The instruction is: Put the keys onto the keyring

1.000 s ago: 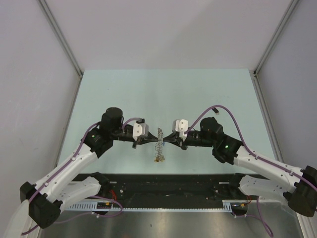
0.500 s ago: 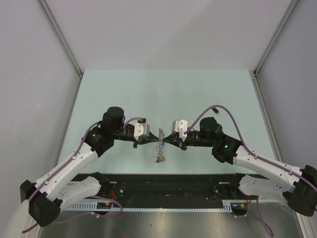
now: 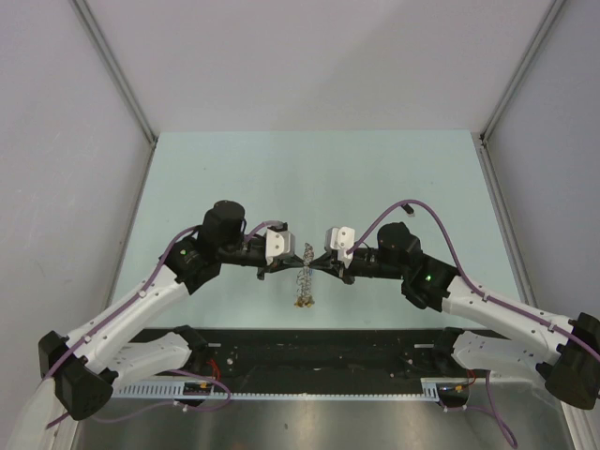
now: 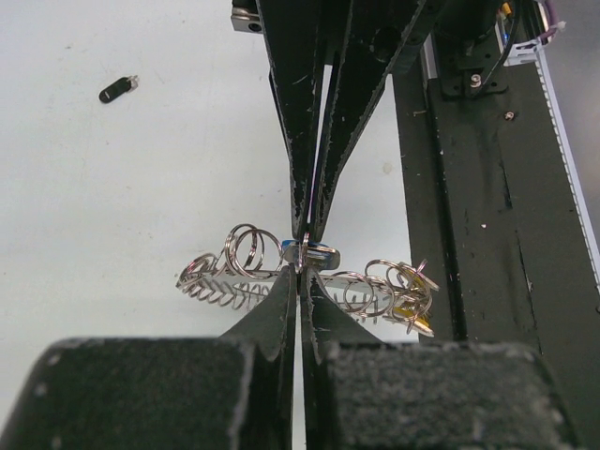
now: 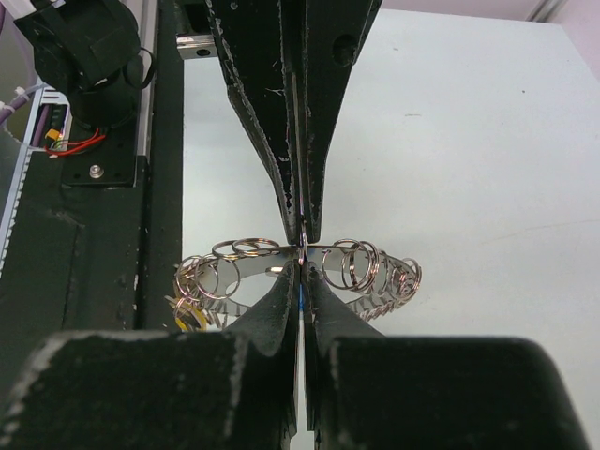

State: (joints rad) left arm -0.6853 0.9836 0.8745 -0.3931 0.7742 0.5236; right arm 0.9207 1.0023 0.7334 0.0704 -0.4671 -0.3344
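The keyring (image 3: 305, 277), a silvery ring of wire loops, hangs above the table between both arms' fingertips. My left gripper (image 3: 297, 265) (image 4: 302, 274) is shut on the keyring's (image 4: 242, 253) rim. Facing it tip to tip, my right gripper (image 3: 314, 265) (image 5: 302, 269) is shut on the blue key (image 4: 319, 254); a blue sliver shows between its jaws. The yellow key (image 4: 410, 313) (image 5: 192, 320) dangles from the keyring's (image 5: 366, 267) low end. The black key (image 4: 117, 89) lies loose on the table.
The pale green table (image 3: 394, 178) is boxed in by grey walls on three sides. A black rail with wiring (image 3: 319, 352) runs along the near edge, just below the hanging ring.
My left arm has slid to the right, bringing its fingertips up against the right gripper's. The keyring shifted slightly right with it. The right arm has barely moved.
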